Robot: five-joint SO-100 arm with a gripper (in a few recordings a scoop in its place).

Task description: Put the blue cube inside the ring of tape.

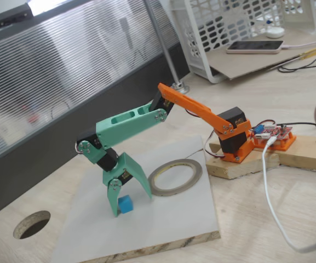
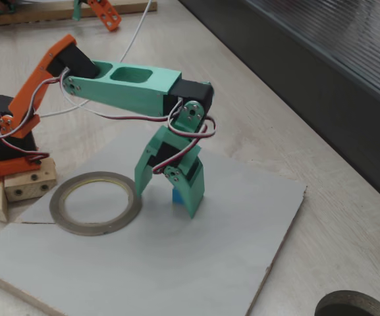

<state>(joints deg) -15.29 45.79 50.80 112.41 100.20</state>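
In both fixed views the gripper (image 1: 129, 203) stands low at centre frame, jaws spread wide and gripping nothing, straddling the blue cube (image 1: 126, 204) on the grey board (image 1: 174, 224) just beside the ring of tape (image 1: 175, 176); an off-centre closure could knock the cube aside.

**Gripper lowered over cube, beside tape ring**

The green gripper (image 2: 166, 197) points down onto the grey board (image 2: 242, 230), jaws spread. The blue cube (image 2: 177, 195) sits between the fingers, largely hidden by the nearer one; contact cannot be confirmed. The ring of tape (image 2: 95, 203) lies flat just left of the gripper, with nothing inside it.
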